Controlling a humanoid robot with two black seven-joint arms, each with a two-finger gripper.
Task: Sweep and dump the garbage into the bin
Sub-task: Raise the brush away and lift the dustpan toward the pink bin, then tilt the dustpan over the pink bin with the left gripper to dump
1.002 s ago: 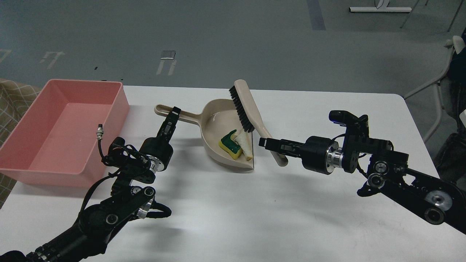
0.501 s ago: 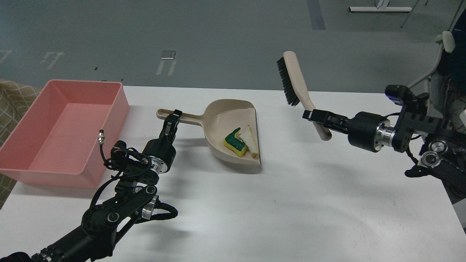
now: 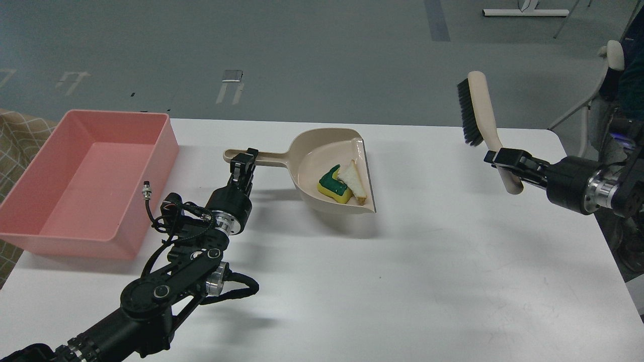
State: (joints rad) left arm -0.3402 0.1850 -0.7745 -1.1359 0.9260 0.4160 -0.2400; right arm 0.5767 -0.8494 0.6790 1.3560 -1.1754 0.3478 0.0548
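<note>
Nearest to me, the robot's left arm [image 3: 166,281] reaches in from the lower left over the white table [image 3: 402,281], its cables looping around the wrist. At its far end the left gripper [image 3: 245,162] has its 2 fingers pinched on the thin handle of the beige dustpan [image 3: 317,166], near the handle's free end. The pan looks raised a little off the table, with a shadow lying beneath and in front of it.

Inside the pan sit the 2 scraps of garbage: the yellow sponge piece [image 3: 333,185] with its green top, and touching it on the right, the whitish bread wedge [image 3: 353,180] with a tan edge. Both lie toward the pan's open lip.

To the left, the pink bin [image 3: 30,221] stands on the table's left end, well apart from the pan, with a bare floor visible inside.

On the right side, the right arm [image 3: 583,183] comes in from the frame edge. The right gripper [image 3: 503,160] is pressed around the handle of the beige brush [image 3: 483,108], which stands nearly upright in the air above the table's far right corner, black bristles facing left, well apart from the dustpan.

Beyond the table lies grey floor [image 3: 302,50] with tape marks.
</note>
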